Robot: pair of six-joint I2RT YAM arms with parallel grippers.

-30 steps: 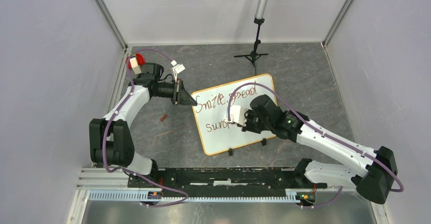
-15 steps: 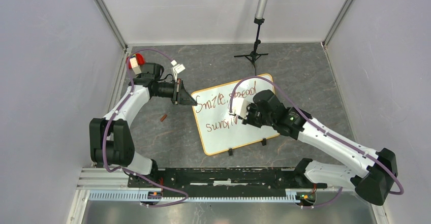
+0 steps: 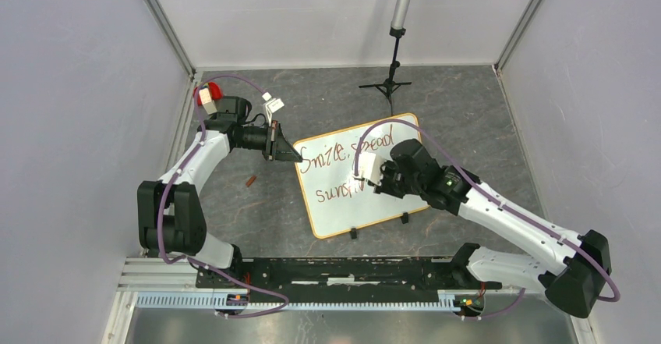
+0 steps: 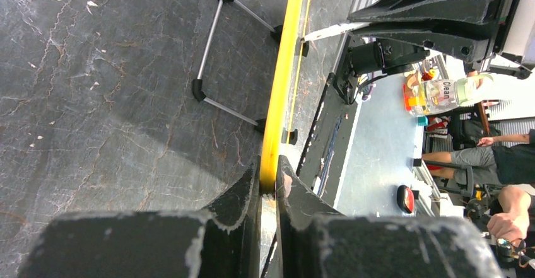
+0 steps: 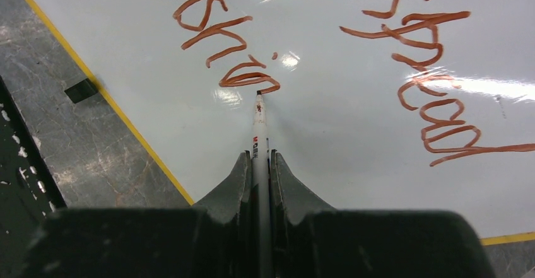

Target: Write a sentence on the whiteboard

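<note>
The whiteboard [image 3: 386,203] lies tilted on the dark table, framed in orange-tan, with two black clips on its near edge. Dark red lettering [image 3: 335,157] runs in two lines, "Smile, spread" above "sunshi". My left gripper [image 3: 296,157] is shut on the board's left edge, seen as a yellow rim [image 4: 278,95] between the fingers. My right gripper [image 3: 360,177] is shut on a white marker [image 5: 259,133]. The marker's tip touches the board at the end of the lower line [image 5: 217,29]. The word "spread" [image 5: 435,76] shows on the right of the right wrist view.
A black tripod stand [image 3: 392,75] stands at the table's back. A small red-brown cap [image 3: 251,180] lies left of the board. A red and white object [image 3: 207,94] sits by the left arm. A wire stand [image 4: 217,51] under the board shows in the left wrist view.
My right gripper moved slightly toward the far side of the board with the marker, adding strokes at the end of the lower line. The left arm has not moved.
</note>
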